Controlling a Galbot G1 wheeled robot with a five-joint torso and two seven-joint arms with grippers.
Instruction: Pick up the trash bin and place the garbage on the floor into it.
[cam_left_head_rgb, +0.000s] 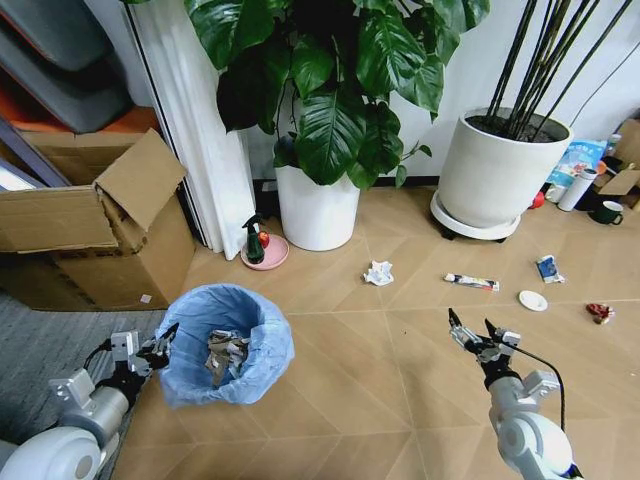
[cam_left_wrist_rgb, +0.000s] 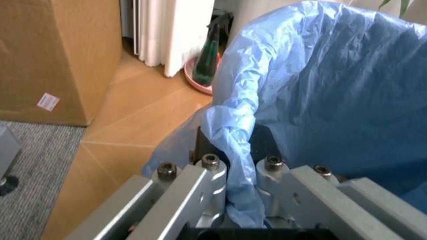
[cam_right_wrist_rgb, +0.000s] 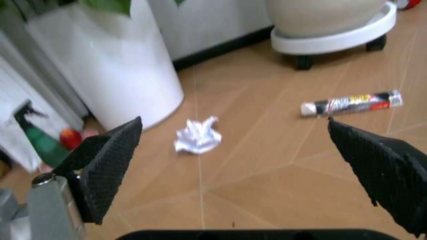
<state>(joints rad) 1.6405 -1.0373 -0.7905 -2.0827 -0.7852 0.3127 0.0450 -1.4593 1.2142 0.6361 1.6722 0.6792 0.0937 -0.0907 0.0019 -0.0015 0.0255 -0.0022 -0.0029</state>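
Left pincer (cam_left_wrist_rgb: 237, 187) clamps trash bin (cam_left_head_rgb: 225, 343) rim; right pincer (cam_left_head_rgb: 476, 331) wide.

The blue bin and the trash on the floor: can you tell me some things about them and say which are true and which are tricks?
1. The left gripper is pinching the trash bin by its bag-covered rim. True.
2. The right gripper is holding the paper wad. False: it is open and empty, and the wad lies on the floor.
3. The bin is empty. False: crumpled litter lies inside.
4. A flat tube lies on the floor past the right gripper. True.
5. The white disc is in the bin. False: it lies on the floor.
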